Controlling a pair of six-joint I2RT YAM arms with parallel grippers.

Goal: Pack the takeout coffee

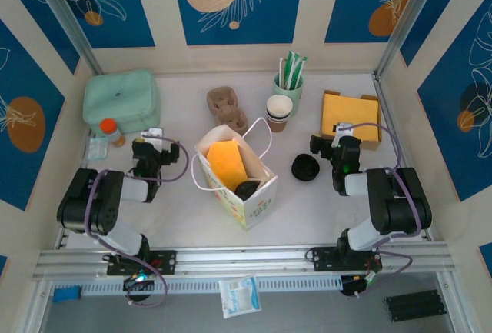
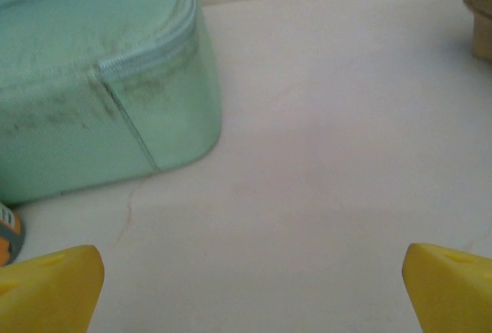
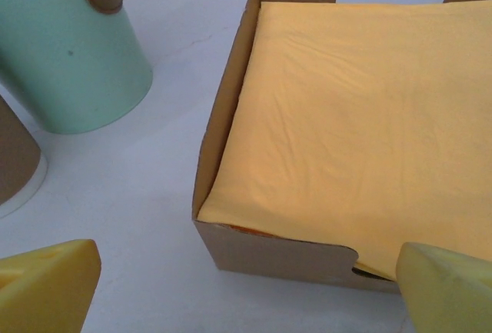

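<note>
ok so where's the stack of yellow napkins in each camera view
top external: yellow napkins sit right of centre, towards the back, near the right wall.
right wrist: close up, centre to right, lying flat.
left wrist: this camera faces the mint zip bag instead.
shared landmark: the mint cup, left of the napkins in both views.

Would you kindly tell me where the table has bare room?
Free: between the mint-green zipped case and the brown cardboard cup carrier; also the white table either side of the white paper bag. Crowded: back right, around the stacked paper cups, mint-green holder and cardboard box of yellow napkins.
</note>
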